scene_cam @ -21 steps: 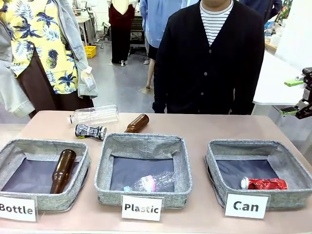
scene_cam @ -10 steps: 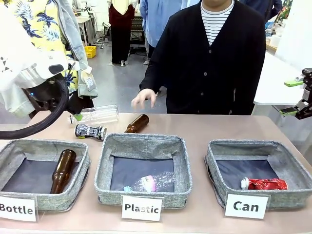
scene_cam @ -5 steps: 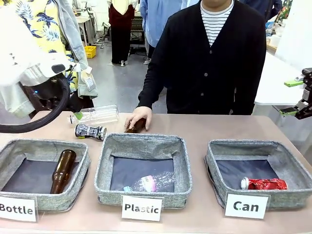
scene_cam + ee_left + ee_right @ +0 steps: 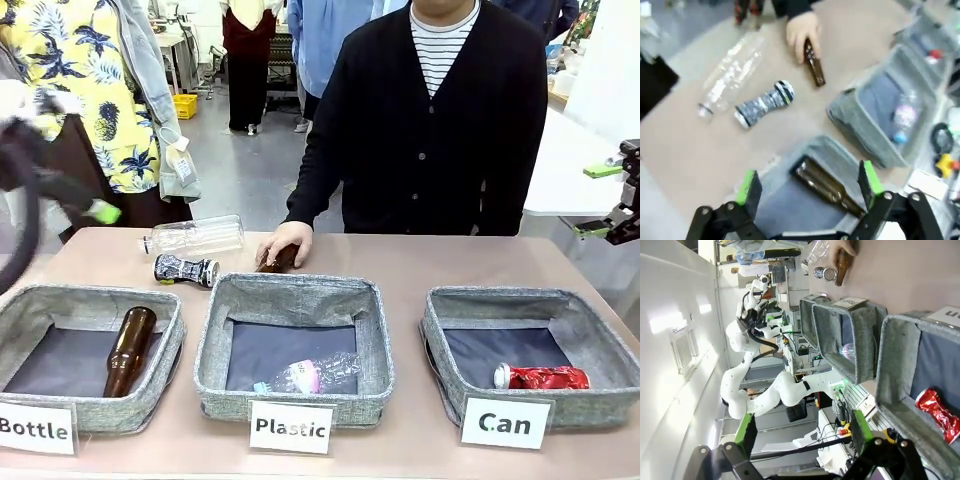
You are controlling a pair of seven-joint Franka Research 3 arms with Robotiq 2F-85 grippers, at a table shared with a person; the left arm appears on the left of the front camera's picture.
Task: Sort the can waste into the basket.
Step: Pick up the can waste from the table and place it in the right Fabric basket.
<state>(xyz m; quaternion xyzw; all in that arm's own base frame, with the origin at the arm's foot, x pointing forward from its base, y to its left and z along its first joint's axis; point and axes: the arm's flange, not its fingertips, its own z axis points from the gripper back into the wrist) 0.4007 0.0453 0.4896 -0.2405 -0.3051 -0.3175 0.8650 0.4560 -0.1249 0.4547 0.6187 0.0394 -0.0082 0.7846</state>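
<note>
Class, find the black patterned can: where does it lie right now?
In the front view the black can lies on the table, left of centre, between the Bottle basket and the clear plastic bottle.

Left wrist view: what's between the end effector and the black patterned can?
The grey Bottle basket with a brown glass bottle lying in it, then bare tabletop up to the black patterned can. The left wrist view shows this.

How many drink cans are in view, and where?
2. The red can lies inside the Can basket; the black patterned can lies on the table, outside every basket.
</note>
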